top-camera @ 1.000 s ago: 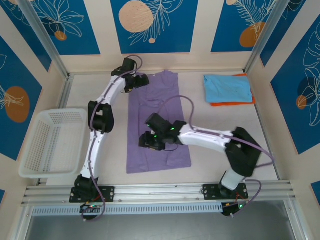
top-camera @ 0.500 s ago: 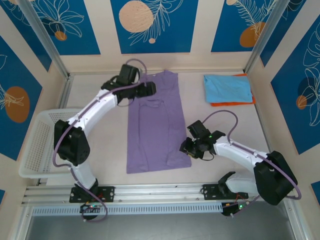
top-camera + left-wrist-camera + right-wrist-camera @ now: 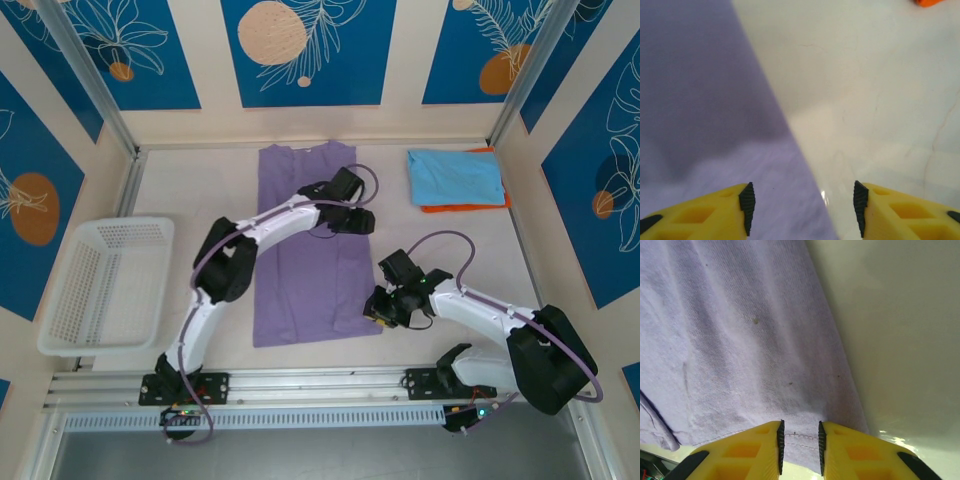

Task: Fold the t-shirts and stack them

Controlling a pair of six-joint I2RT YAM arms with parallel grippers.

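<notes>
The lavender-purple t-shirt (image 3: pixel 300 275) lies flat as a long narrow strip down the middle of the table. My left gripper (image 3: pixel 360 220) is at its right edge, about halfway up. In the left wrist view it (image 3: pixel 803 207) stands open, straddling that edge of the purple cloth (image 3: pixel 700 100). My right gripper (image 3: pixel 380 308) is at the shirt's near right corner. Its jaws (image 3: pixel 800 446) stand narrowly open with the stitched hem (image 3: pixel 799 436) lying flat between them. A folded light blue t-shirt (image 3: pixel 455 175) rests on an orange t-shirt (image 3: pixel 465 207) at the far right.
A white mesh basket (image 3: pixel 100 285) stands at the table's left edge. Bare tabletop (image 3: pixel 440 250) lies between the purple shirt and the folded stack. Metal frame posts (image 3: pixel 525 70) rise at the back corners.
My left arm swung from the shirt's far left corner across to its right edge, jaws narrowing. My right gripper moved from mid-shirt to the near right corner, and its jaws narrowed over the hem.
</notes>
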